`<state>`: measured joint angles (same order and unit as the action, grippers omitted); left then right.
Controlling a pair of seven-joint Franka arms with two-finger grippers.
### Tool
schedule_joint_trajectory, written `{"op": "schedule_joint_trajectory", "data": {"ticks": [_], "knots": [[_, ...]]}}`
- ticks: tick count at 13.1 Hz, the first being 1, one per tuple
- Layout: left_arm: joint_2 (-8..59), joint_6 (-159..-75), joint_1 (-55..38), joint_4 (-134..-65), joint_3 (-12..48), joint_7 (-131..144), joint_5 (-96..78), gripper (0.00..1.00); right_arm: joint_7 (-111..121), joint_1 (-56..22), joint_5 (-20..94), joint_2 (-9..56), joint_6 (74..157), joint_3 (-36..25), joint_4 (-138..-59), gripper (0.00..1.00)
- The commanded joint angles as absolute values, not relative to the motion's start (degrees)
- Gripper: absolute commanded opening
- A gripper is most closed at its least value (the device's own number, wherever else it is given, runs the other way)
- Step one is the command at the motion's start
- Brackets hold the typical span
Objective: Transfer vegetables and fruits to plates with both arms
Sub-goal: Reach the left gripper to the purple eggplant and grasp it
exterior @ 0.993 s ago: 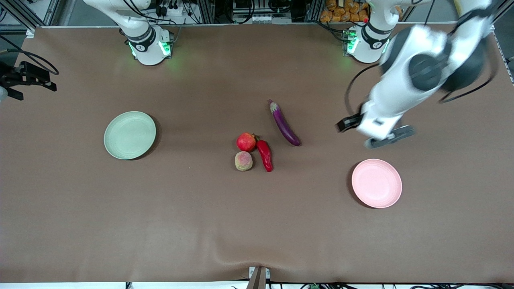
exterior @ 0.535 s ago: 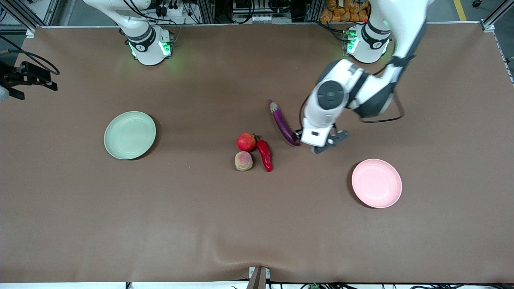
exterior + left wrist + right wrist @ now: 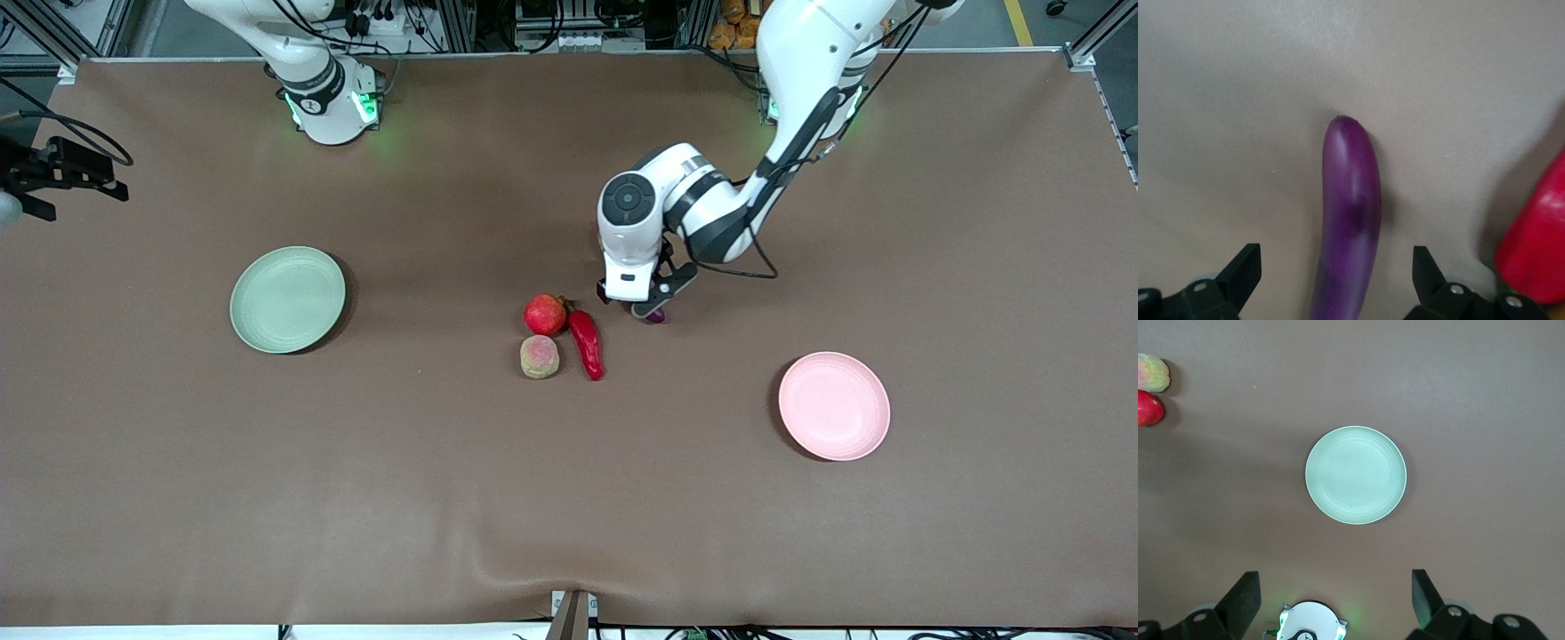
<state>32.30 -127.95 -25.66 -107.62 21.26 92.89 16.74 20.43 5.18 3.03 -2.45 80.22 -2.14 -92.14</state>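
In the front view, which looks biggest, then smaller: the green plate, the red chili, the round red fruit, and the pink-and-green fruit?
1. Green plate
2. Red chili
3. Round red fruit
4. Pink-and-green fruit, only slightly smaller than the red one, so those two are nearly alike.
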Motion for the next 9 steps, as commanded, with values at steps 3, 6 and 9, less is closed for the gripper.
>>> {"op": "schedule_joint_trajectory", "data": {"ticks": [3,6,9], "knots": [[33.5,-135.0,-26.4,-111.9,21.1,97.8,20.2,0.94,21.3,6.4,3.6,-2.7,79.9,-1.4,-92.0,1.0],[34.5,-136.0,-26.2,-112.0,21.1,98.1,21.9,0.01,21.0,5.9,2.6,3.3,79.8,-1.3,-90.7,1.0],[32.9,-135.9,-23.8,-111.8,21.0,96.2,23.5,0.0,21.4,7.7,3.3,8.0,78.3,-1.4,-89.6,1.0]]}}
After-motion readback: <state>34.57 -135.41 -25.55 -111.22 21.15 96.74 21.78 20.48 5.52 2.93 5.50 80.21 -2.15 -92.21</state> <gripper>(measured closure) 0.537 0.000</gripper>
